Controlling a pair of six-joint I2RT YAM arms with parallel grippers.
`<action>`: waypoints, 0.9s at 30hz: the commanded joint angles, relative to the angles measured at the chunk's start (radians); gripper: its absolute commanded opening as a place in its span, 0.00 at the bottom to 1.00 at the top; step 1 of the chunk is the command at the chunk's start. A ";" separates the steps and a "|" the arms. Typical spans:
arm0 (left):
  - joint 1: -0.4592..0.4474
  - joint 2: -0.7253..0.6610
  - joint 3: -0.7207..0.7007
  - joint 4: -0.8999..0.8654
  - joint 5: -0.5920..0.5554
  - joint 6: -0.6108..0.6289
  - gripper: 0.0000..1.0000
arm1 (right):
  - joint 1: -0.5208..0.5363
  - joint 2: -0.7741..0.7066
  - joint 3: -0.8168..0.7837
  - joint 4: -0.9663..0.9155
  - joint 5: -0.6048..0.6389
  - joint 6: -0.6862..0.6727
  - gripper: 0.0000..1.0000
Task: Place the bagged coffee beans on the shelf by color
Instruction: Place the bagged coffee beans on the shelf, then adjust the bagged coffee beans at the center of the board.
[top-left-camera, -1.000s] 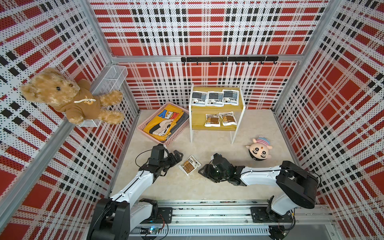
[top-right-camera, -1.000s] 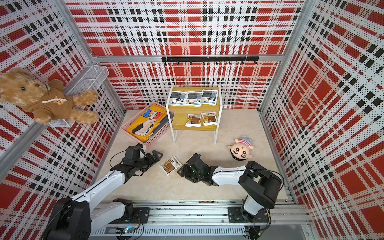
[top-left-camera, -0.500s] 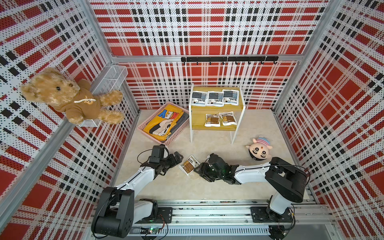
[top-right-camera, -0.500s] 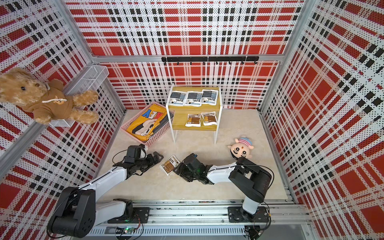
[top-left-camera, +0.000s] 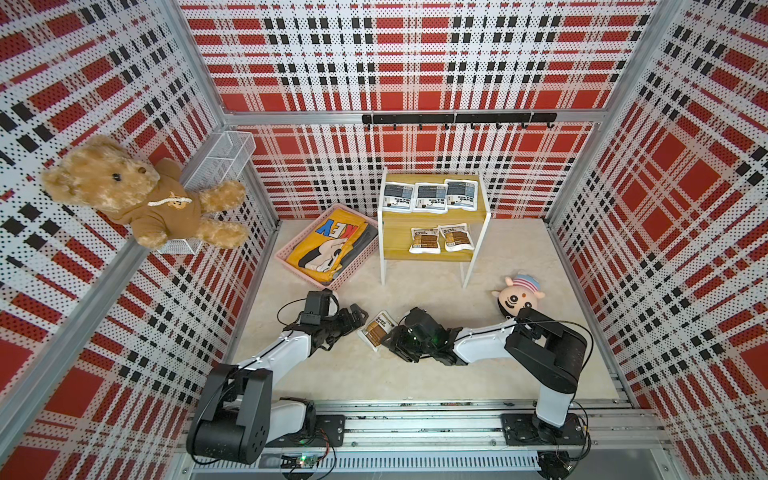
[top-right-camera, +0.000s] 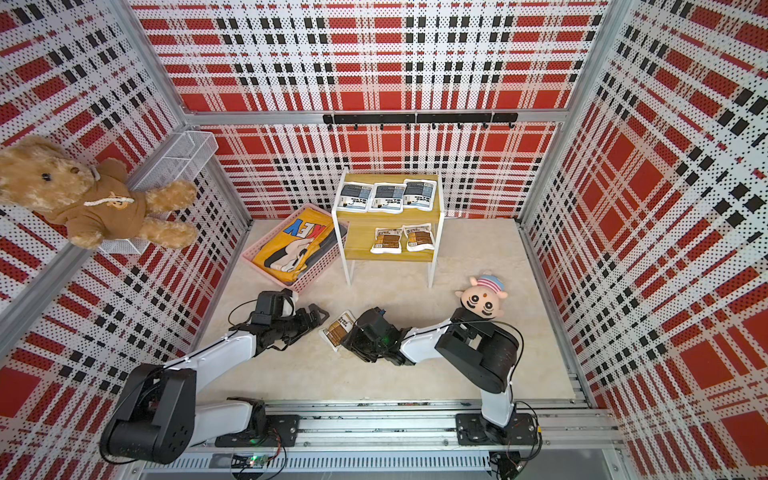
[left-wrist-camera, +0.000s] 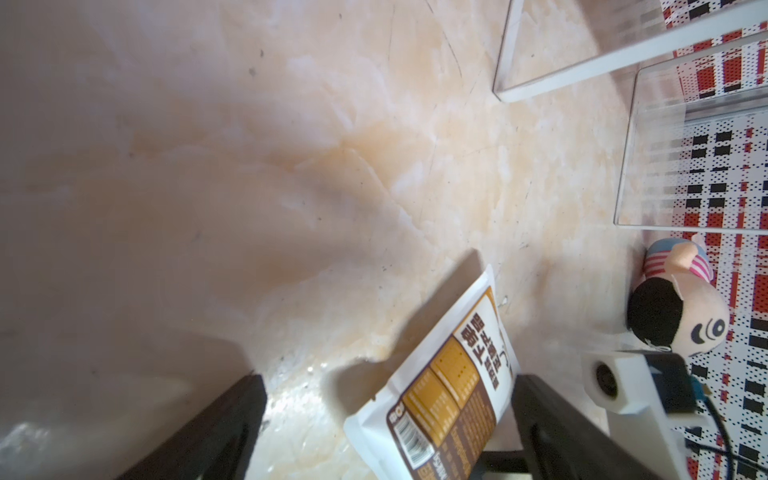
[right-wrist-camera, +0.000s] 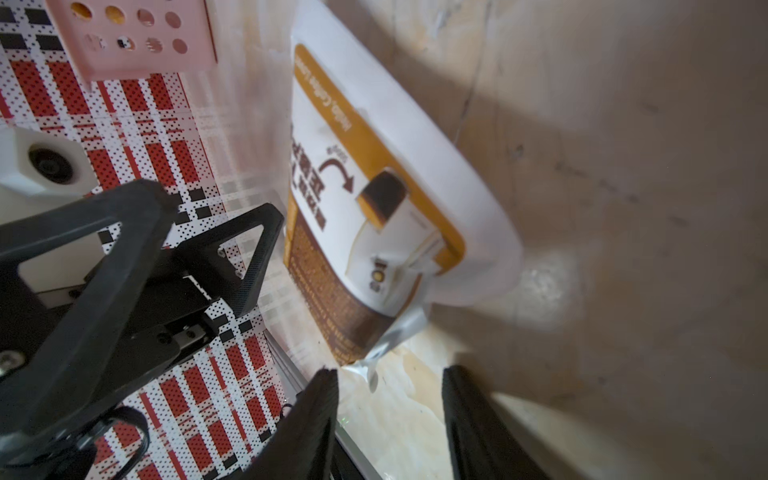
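Gleaming beige marbled floor (top-left-camera: 519, 266), shelf (top-left-camera: 398, 243) near plaid back wall (top-left-camera: 415, 62).

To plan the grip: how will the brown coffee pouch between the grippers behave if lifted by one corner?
The brown pouch probably flexes: its corner seal is crinkled. It bulges in the middle, so the contents may sag away from a corner grip. Its shiny film could slip.

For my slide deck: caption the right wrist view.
Right gripper, jaws apart, frames a corner of the brown-label coffee pouch.
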 joint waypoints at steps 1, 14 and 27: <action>0.003 0.017 0.009 0.052 0.027 0.015 0.99 | 0.007 0.023 0.002 0.025 0.022 0.016 0.45; -0.082 0.036 -0.027 0.098 0.016 -0.022 0.99 | -0.018 0.050 0.016 0.047 0.050 0.014 0.34; -0.154 0.000 -0.069 0.124 0.006 -0.073 0.99 | -0.039 0.028 0.020 0.013 0.069 -0.022 0.11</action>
